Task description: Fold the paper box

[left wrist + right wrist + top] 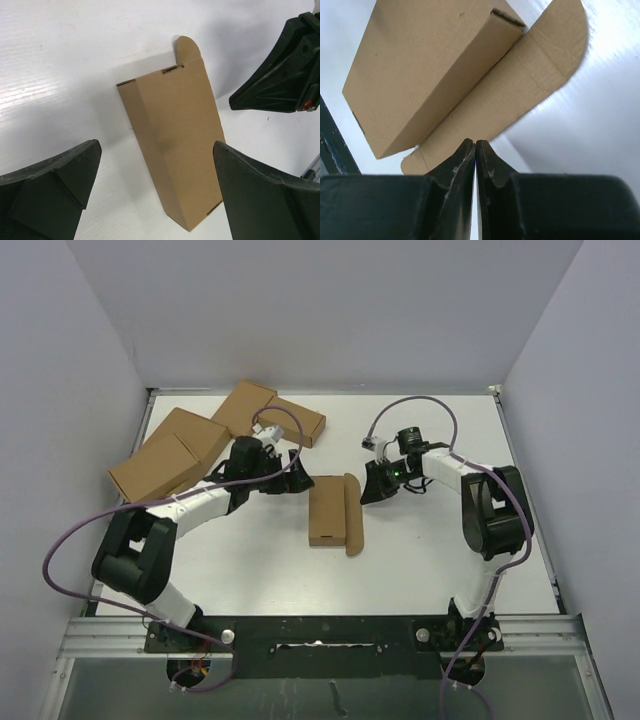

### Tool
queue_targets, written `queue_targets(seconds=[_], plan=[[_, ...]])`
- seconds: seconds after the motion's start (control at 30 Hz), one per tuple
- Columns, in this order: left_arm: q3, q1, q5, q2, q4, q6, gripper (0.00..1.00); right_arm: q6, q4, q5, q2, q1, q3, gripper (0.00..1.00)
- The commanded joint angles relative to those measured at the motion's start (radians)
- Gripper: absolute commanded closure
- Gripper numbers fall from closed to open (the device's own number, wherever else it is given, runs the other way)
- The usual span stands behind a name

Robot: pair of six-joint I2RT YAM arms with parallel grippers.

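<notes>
Two grippers, one carton, one loose flap.

Item: paper box [327,510], lying flat mid-table [430,560]. Its body is looking squared up, and its long rounded flap [530,85] is sprawling open on the tabletop along the side facing my right arm.

Item: left gripper [287,472], hanging near the box's far left corner. My left fingers [55,185] are standing spread wide, framing the carton in the wrist view, touching nothing and carrying nothing.

Item: right gripper [475,150], tips pressing together, empty. It is pointing at the flap's edge from just beside it, and I am seeing no clear contact.

Item: other brown cartons [215,435], sitting clustered far left, well apart and not concerned.

Step in hand, as I am judging it: raising the flap and folding it over the body. Doing it well is meaning sliding the closed right tips low under the free edge and lifting along the crease. Meanwhile the left fingers should be closing across the body to pin it. Pushing sideways is risking skidding the whole box across the slick surface.
</notes>
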Motion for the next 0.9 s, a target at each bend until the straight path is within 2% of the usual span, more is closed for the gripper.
queue_targets(seconds=[0.0, 0.2, 0.37, 0.47, 0.6, 0.77, 0.87], plan=[[0.039, 0.017, 0.102, 0.101, 0.089, -0.051, 0.07, 0.019, 0.055, -0.001, 0.058, 0.03, 0.061, 0.96], [0.108, 0.013, 0.17, 0.243, 0.078, -0.085, 0.24, 0.017, 0.047, 0.022, 0.11, 0.083, 0.093, 1.0], [0.179, -0.006, 0.216, 0.331, 0.058, -0.081, 0.32, 0.022, 0.052, -0.006, 0.125, 0.123, 0.115, 1.0], [0.223, -0.021, 0.242, 0.37, 0.038, -0.074, 0.33, 0.016, 0.038, -0.034, 0.138, 0.148, 0.125, 0.99], [0.237, -0.024, 0.209, 0.369, -0.002, -0.057, 0.31, -0.001, -0.004, 0.03, 0.11, 0.134, 0.124, 0.98], [0.207, 0.007, 0.084, 0.234, -0.076, 0.006, 0.23, -0.12, -0.083, 0.055, 0.002, 0.06, 0.077, 0.92], [0.17, 0.017, 0.015, 0.122, -0.098, 0.051, 0.18, -0.228, -0.103, 0.031, -0.103, 0.033, 0.03, 0.85]])
